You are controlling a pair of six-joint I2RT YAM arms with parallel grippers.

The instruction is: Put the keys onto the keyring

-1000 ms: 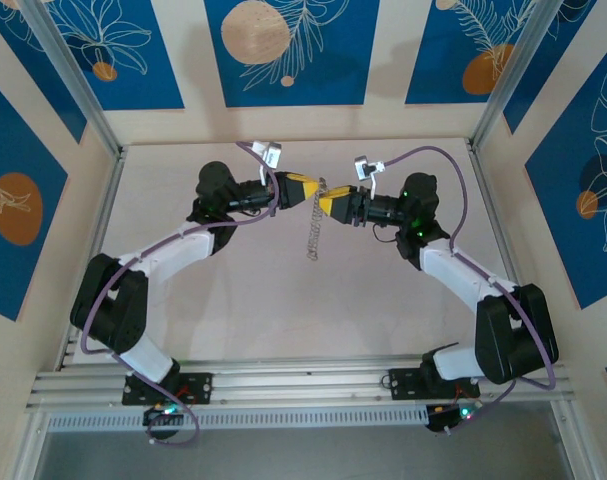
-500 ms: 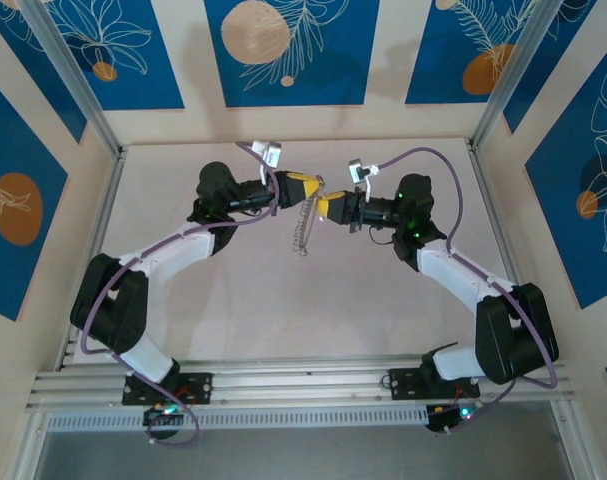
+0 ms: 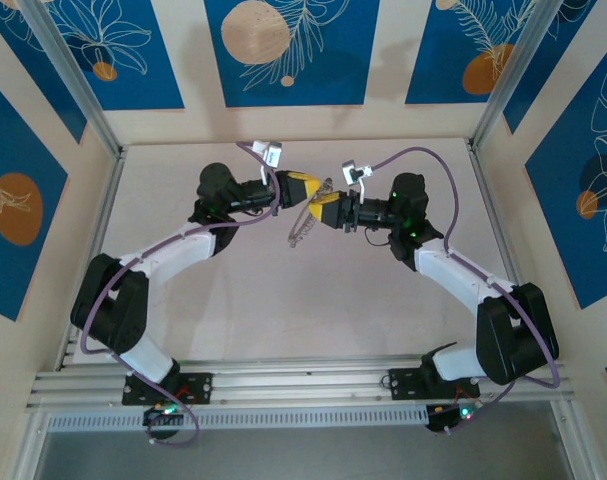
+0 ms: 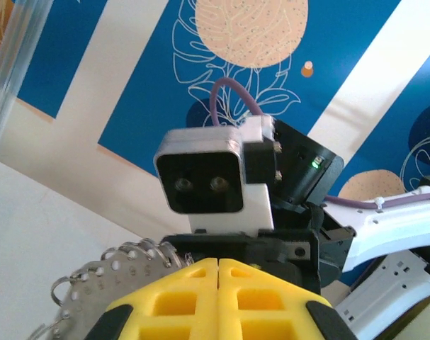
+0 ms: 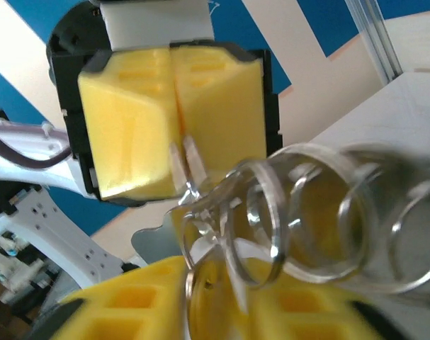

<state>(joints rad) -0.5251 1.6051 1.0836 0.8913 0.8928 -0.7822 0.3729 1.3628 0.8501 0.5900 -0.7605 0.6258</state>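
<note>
Right jaws came closer to the left jaws; keyring (image 3: 300,228) swung left.
Left jaws are closed on its top end; its rings (image 5: 300,212) sit between the right jaws, grip unclear.

In the right wrist view the keyring (image 5: 321,212) sits so close that its loops smear into a glassy blur, and its far end runs off the right edge. That blur veils the right hand (image 5: 215,290), whose yellow fingers are cut by the bottom edge (how its jaws stand cannot be told). In the left wrist view the left hand (image 4: 218,280) is cropped at the bottom and covers part of the keyring. From above, their meeting point is too small to read.
</note>
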